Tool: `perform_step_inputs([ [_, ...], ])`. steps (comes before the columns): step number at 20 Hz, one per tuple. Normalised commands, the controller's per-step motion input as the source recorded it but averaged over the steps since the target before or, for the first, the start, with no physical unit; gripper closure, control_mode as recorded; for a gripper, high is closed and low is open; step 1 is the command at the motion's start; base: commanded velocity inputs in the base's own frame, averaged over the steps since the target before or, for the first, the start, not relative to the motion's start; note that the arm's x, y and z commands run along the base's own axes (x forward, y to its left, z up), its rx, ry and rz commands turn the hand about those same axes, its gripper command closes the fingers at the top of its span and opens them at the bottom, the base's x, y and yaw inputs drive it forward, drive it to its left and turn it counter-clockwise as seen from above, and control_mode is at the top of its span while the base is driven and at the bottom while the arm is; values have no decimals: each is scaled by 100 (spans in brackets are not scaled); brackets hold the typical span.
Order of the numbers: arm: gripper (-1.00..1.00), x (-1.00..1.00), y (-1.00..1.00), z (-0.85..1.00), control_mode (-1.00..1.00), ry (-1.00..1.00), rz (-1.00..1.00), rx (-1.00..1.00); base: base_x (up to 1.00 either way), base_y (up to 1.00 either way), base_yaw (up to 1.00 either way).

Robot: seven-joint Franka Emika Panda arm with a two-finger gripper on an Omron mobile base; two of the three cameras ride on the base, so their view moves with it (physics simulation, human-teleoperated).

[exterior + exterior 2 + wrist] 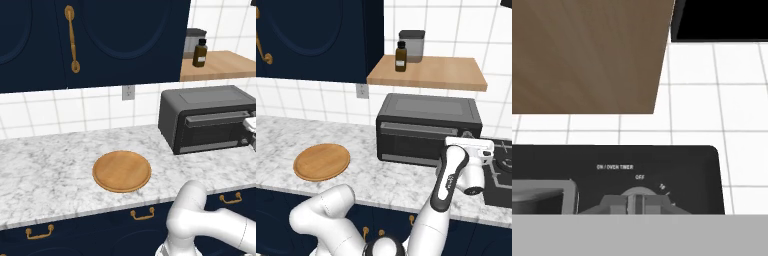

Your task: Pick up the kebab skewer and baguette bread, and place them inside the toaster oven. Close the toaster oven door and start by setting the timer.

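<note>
I stand before a white, grey-veined marble counter (50, 165) that runs under navy wall cabinets (115, 35) with brass handles and a white tiled wall (65, 112). My gripper (635, 204) is pressed up against the front of the dark grey boxy toaster oven (428, 127), its fingers drawn together on the small round timer knob (637, 192) at the right end of the panel, beneath the word OFF. The toaster oven door (416, 140), a wide dark panel with a grey bar handle, is closed; I cannot see the skewer or the loaf through its glass. A round wooden board (121, 171) lies bare on the counter, well to the left of the oven. Above the oven hangs a light wooden shelf (428, 72) with a brown glass bottle (400, 56) and a grey canister (412, 45) just beside it. A black stove top (501, 170) adjoins the counter at the right.
</note>
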Motion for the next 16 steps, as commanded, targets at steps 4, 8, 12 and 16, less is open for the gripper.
perform_step_inputs([
  [4,100,3,32,0,-100,0,-8,8,0,0,0],
  [8,100,2,22,0,-100,0,-6,19,0,0,0],
  [12,100,9,14,0,-100,0,0,29,0,0,0],
  [16,100,9,11,0,-100,0,0,30,0,0,0],
])
